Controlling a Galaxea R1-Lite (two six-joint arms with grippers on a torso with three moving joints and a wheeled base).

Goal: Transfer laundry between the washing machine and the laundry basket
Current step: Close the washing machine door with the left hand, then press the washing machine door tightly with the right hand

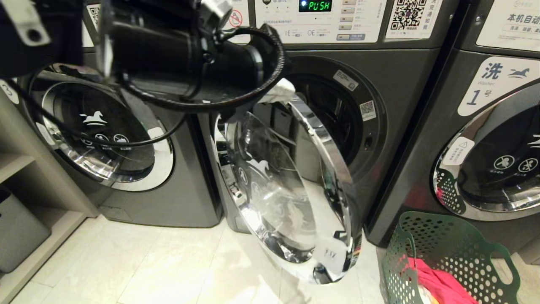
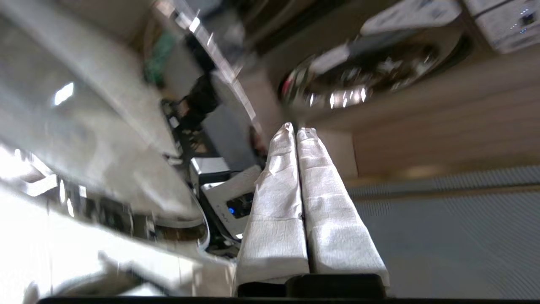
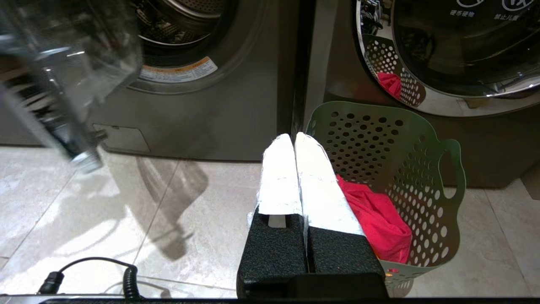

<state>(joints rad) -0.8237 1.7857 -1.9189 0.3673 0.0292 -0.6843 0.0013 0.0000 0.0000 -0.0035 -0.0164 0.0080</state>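
Observation:
The washing machine in the middle has its chrome-rimmed glass door swung partly open, so the dark drum shows behind it. My left arm reaches across from the upper left. Its gripper is at the door's top edge, shut with nothing between the white-wrapped fingers; whether it touches the door I cannot tell. The green laundry basket stands on the floor at the lower right with red-pink laundry inside. My right gripper hangs low beside the basket, shut and empty.
A like machine labelled 3 stands to the left and one labelled 1 to the right, both with doors closed. A low shelf unit is at the far left. Pale tiled floor lies in front.

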